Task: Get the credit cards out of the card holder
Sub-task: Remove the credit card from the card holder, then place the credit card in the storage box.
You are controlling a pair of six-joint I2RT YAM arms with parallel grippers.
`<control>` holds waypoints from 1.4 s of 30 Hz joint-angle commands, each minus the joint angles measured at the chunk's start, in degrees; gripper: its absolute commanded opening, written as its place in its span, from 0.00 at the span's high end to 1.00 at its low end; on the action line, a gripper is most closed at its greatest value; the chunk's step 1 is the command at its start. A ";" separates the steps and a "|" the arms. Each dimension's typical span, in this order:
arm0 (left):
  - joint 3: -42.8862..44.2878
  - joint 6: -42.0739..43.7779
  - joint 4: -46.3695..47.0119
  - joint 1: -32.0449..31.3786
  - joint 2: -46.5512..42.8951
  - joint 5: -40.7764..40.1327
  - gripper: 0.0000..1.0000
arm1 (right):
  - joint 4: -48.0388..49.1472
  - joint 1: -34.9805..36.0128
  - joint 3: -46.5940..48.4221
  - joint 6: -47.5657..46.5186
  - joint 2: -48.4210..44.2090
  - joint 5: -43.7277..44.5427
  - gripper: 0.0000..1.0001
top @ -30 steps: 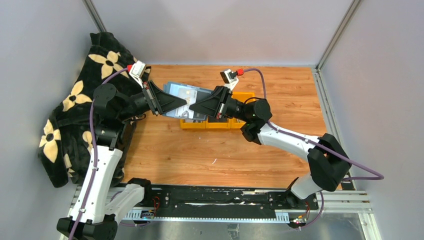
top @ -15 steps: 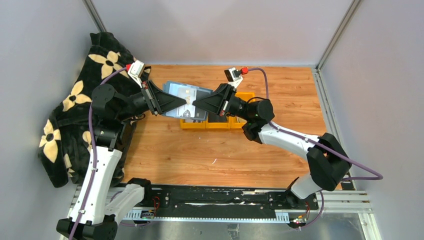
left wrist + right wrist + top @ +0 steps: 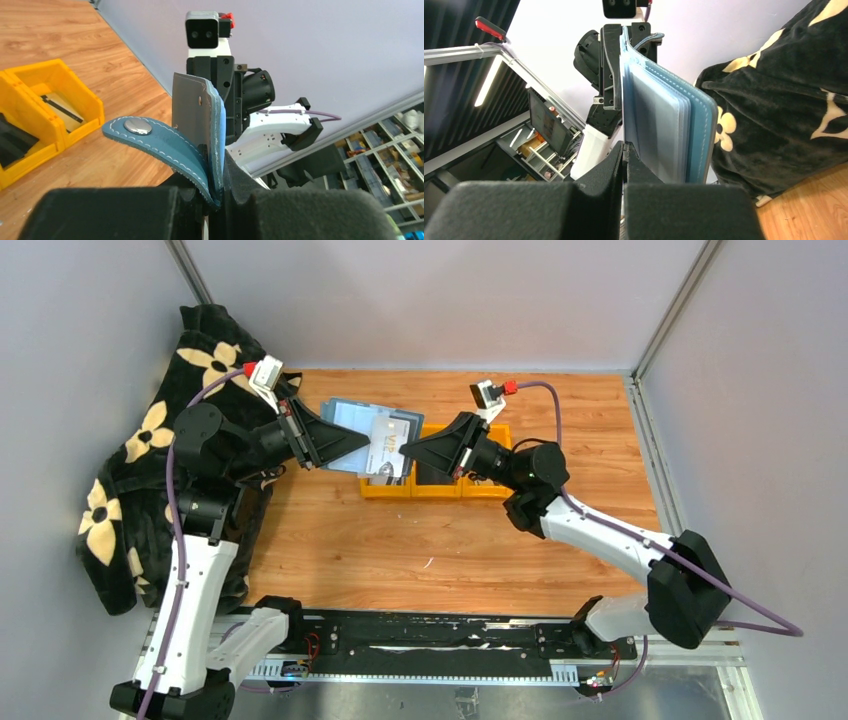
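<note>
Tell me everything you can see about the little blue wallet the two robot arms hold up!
The small teal-blue folding card holder looks like stitched leather, paler blue inside, with thin sleeves stacked like pages. A strap tab with a round silver snap curls off one side, unfastened. The holder is up in the air, partly open, above the wooden table. The left gripper clamps one edge. The right gripper, fingers shut, meets the opposite edge, where a silvery-grey card shows.

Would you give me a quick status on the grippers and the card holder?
Left gripper shut on card holder, held aloft. Right gripper shut at its open edge; card grip unclear. Yellow bins below.
</note>
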 commanded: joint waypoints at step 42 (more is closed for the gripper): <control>11.80 18.29 -15.96 -0.20 -4.17 -8.33 1.00 | -61.64 -2.39 35.91 -40.07 38.62 22.80 1.00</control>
